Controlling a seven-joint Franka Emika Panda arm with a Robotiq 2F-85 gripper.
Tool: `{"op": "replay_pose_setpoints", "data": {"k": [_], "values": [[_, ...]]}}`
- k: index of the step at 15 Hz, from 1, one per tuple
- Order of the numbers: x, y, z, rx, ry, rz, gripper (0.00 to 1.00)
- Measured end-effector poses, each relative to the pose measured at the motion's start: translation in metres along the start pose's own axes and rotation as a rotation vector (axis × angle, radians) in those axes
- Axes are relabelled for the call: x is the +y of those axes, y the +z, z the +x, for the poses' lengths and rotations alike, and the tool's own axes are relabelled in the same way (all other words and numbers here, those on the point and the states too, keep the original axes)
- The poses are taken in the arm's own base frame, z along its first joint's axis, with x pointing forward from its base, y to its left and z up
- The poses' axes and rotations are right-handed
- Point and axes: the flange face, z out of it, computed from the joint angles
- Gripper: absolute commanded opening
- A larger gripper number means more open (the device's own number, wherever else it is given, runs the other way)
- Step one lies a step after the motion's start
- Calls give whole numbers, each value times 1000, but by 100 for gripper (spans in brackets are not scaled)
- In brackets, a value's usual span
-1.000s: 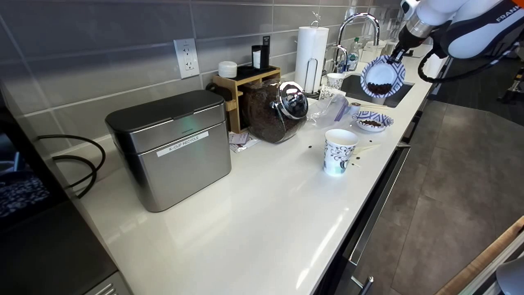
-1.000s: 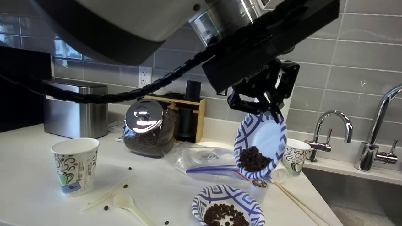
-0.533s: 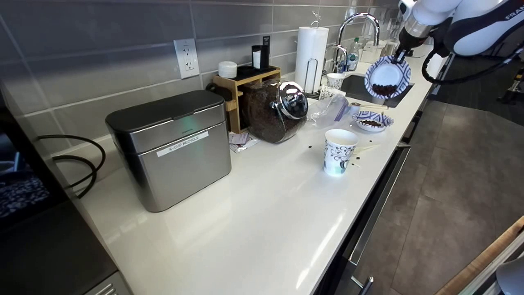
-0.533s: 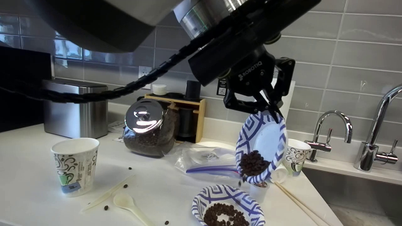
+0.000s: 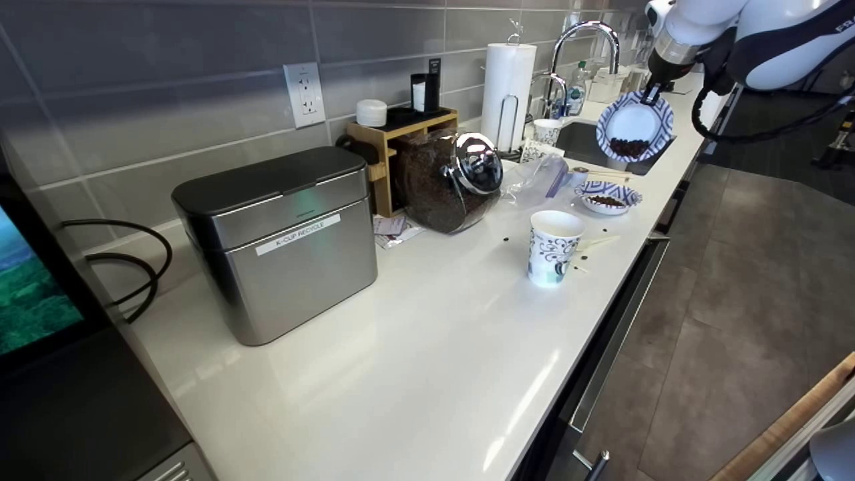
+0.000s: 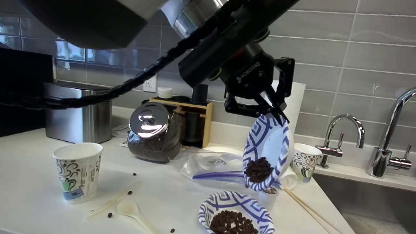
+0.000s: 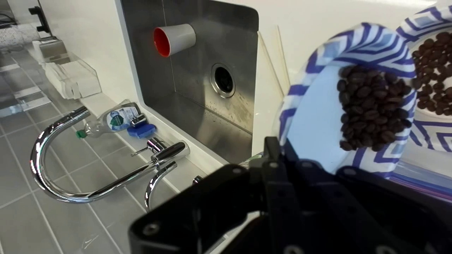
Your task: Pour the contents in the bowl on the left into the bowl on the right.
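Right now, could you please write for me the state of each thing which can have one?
Raised bowl: steeply tilted, coffee beans gathered low.
Gripper: shut on that bowl.
Lower bowl: upright, beans inside.
Foreground paper cup: upright, uncovered.
Rear paper cup: upright.
Red-lined cup in the sink: on its side.
Glass jar: covered.
Recycle bin: shut.
Plastic bag: lying down; sealed or open, unclear.
Tall faucet: no water seen running.

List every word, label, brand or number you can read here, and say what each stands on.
"K-CUP RECYCLE": white label on the metal bin.
"ROBOTIQ": the gripper.
"FRA", cut off by the picture's edge: the robot arm.
Too small or blurred to read: print on the front paper cup, the soap bottle and the small black sign.
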Motion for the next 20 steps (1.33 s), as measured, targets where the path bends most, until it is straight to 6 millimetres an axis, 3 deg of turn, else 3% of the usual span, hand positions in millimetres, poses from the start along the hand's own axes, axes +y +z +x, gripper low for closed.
{"op": "replay_pose_setpoints", "data": {"k": [6, 13, 20], "values": [[-11, -3, 5, -27, -6, -44, 3], [-8, -4, 6, -26, -5, -48, 1], [-11, -11, 12, 7, -121, -110, 1]]}}
